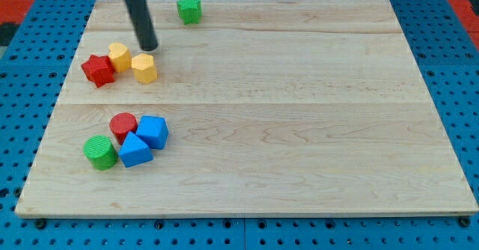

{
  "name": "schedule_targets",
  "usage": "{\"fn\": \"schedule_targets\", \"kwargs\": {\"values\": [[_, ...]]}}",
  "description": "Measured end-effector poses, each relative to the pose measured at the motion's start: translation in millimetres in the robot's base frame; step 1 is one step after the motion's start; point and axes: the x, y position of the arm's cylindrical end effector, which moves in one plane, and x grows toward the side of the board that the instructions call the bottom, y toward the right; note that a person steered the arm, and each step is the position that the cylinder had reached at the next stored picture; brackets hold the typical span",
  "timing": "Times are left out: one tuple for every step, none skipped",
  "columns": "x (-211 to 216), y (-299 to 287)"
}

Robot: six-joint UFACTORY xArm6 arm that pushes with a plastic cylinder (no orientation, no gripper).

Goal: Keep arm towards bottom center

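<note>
Nearest you, at the view's bottom left of the tabletop [299, 130], a green cylinder [99, 152], blue triangular block [135, 150], blue cube [153, 131] and red cylinder [123, 125] huddle together. Farther up sit a red star [97, 69] and two yellow blocks [119, 56] [144, 67]. My tip [150, 48] stands just above the right yellow one. There are no jaws here to report. A green star [189, 10] lies farthest.

No readable text, labels, brands, numbers or signs anywhere. Plain wood grain only on the counter [299, 115]. Nothing printed on the coloured blocks. Nothing marked on the dark rod [138, 14].
</note>
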Motion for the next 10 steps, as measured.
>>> {"fn": "schedule_targets", "kwargs": {"values": [[2, 84], [13, 157], [26, 185], [37, 180], [46, 199], [46, 206], [46, 216], [46, 217], [47, 238], [75, 271]]}}
